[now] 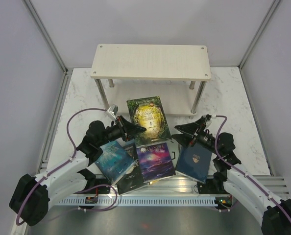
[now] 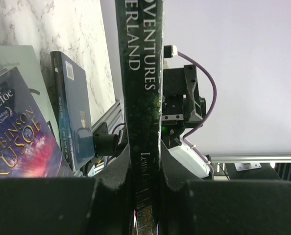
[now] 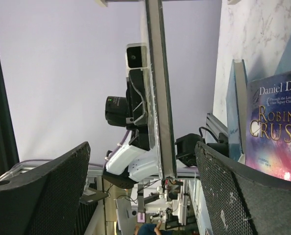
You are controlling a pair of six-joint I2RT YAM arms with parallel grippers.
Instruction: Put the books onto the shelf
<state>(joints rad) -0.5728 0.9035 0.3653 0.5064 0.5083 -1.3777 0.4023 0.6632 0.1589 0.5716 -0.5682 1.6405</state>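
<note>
My left gripper (image 1: 137, 129) (image 2: 144, 161) is shut on the spine of a green-gold book (image 1: 148, 119) (image 2: 141, 88), which it holds above the table in front of the shelf (image 1: 151, 61). My right gripper (image 1: 180, 131) (image 3: 141, 147) is open just right of that book. In the right wrist view the book's edge (image 3: 160, 98) lines up with the gap between the fingers, and I cannot tell whether they touch it. Below lie a teal book (image 1: 113, 159), a purple galaxy book (image 1: 155, 159) (image 2: 18, 142) (image 3: 278, 127), a navy book (image 1: 194, 159) (image 2: 74, 117) and a black book (image 1: 131, 182).
The shelf is a two-tier rack of pale wood on slim metal posts (image 1: 198, 98), standing at the back of the marble tabletop (image 1: 82, 98). Grey walls enclose the table on three sides. A metal rail (image 1: 150, 199) runs along the near edge between the arm bases.
</note>
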